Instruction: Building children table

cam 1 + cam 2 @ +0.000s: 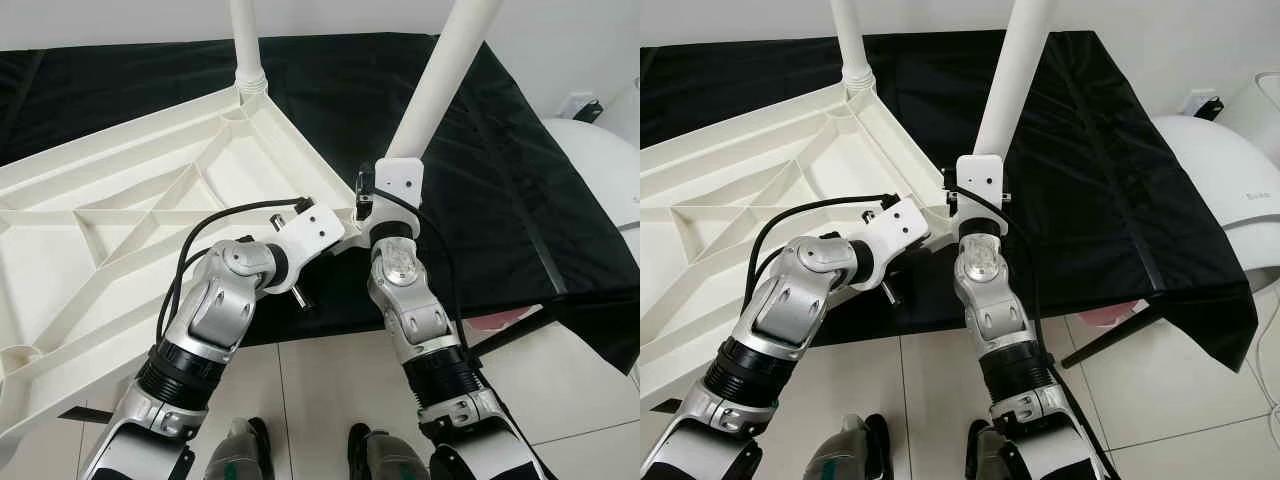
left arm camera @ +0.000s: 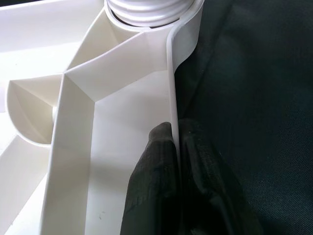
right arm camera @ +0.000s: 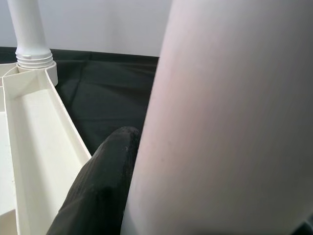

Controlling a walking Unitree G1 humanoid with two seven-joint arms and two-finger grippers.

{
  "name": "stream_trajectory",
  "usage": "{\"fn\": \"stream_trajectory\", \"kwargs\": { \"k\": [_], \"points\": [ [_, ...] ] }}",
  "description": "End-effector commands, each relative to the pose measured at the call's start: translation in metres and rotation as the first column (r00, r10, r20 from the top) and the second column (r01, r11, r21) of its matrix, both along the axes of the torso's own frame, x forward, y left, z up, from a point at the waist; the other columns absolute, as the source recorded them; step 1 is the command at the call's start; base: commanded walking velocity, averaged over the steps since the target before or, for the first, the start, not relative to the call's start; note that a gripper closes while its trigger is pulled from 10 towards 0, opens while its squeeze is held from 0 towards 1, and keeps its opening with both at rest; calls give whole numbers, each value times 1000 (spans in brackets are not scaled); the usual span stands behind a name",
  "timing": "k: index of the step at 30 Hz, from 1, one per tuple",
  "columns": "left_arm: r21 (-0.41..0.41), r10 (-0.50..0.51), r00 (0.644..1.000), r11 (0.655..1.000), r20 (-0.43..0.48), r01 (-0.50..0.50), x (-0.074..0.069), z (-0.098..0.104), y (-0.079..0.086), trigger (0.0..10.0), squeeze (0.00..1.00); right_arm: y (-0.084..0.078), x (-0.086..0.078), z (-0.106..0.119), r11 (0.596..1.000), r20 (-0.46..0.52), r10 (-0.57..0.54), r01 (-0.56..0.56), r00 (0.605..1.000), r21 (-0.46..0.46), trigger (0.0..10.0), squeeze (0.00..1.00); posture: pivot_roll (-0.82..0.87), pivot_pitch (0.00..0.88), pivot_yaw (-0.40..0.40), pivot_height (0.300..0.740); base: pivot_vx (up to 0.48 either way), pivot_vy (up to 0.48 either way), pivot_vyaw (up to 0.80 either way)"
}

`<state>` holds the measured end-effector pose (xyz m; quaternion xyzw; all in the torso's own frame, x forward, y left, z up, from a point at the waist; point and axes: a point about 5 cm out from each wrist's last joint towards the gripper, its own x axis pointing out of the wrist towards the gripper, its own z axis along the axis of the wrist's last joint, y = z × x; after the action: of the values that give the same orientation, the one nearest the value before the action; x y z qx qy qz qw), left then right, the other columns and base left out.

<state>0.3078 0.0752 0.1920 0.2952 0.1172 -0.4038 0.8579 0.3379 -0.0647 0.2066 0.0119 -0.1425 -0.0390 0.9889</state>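
Observation:
A white plastic tabletop (image 1: pixel 120 200) lies upside down on the black cloth, its ribs facing up. One white leg (image 1: pixel 245 35) stands screwed into the far corner socket (image 2: pixel 146 10). My left gripper (image 2: pixel 175 129) is shut on the tabletop's near rim, one black finger on each side of the thin wall. A second white leg (image 1: pixel 445 70) rises tilted from the tabletop's near right corner. My right gripper (image 3: pixel 146 142) grips it low down, with a black finger (image 3: pixel 112 161) pressed against its side. The leg's lower end is hidden behind the wrist.
The black cloth (image 1: pixel 500 200) covers a table whose front edge runs just ahead of my arms. A white rounded appliance (image 1: pixel 600 170) stands at the right. Beige floor tiles (image 1: pixel 320 390) and my feet lie below, with a pink object (image 1: pixel 495 320) under the table.

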Motion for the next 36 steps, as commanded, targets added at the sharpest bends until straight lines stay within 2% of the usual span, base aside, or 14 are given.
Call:
{"fn": "stream_trajectory", "kwargs": {
  "k": [1, 18, 19, 20, 21, 23, 24, 30, 33, 36],
  "points": [
    [-10, 56, 994, 998, 93, -55, 1, 11, 1, 10000, 0, -4, 2, -17, 1000, -87, -29, 29, 996, 5, 10000, 0, -103, 201, -33, 740, 0, 0, 0],
    [-7, 56, 994, 998, 91, -56, 1, 11, 2, 10000, 0, -6, 2, -17, 1000, -83, -19, 19, 996, -10, 10000, 0, -107, 209, -25, 740, 0, 0, 0],
    [-6, 56, 994, 998, 90, -56, 1, 11, 2, 10000, 0, -7, 2, -17, 1000, -82, -20, 20, 996, -8, 4314, 0, -107, 209, -25, 740, 0, 0, 0],
    [-6, 56, 994, 998, 90, -56, 1, 11, 2, 10000, 0, -7, 2, -17, 1000, -82, -20, 20, 996, -8, 4314, 0, -107, 209, -25, 740, 0, 0, 0],
    [-6, 55, 994, 998, 90, -55, 1, 10, 2, 10000, 0, -7, 2, -17, 1000, -80, -21, 21, 997, -9, 3176, 0, -107, 211, -25, 740, 0, 0, 0],
    [-6, 55, 994, 998, 90, -55, 1, 10, 2, 10000, 0, -7, 2, -17, 1000, -80, -21, 21, 997, -9, 3176, 0, -107, 211, -25, 740, 0, 0, 0],
    [-5, 55, 994, 998, 89, -55, 1, 10, 2, 10000, 0, -7, 2, -17, 1000, -80, -20, 20, 997, -10, 10000, 0, -107, 210, -25, 740, 0, 0, 0],
    [-6, 56, 994, 998, 90, -56, 1, 11, 2, 10000, 0, -10, 3, -15, 1000, -69, 20, -21, 997, -8, 10000, 0, -105, 206, -27, 740, 0, 0, 0],
    [-6, 56, 994, 998, 90, -56, 0, 10, 3, 10000, 0, -13, 3, -13, 994, -58, 109, -108, 992, 14, 10000, 0, -106, 204, -27, 740, 0, 0, 0],
    [-7, 56, 994, 998, 89, -55, 0, 10, 2, 10000, 0, -17, 4, -11, 990, -52, 142, -141, 989, 12, 10000, 0, -106, 204, -27, 740, 0, 0, 0]
  ]
}}
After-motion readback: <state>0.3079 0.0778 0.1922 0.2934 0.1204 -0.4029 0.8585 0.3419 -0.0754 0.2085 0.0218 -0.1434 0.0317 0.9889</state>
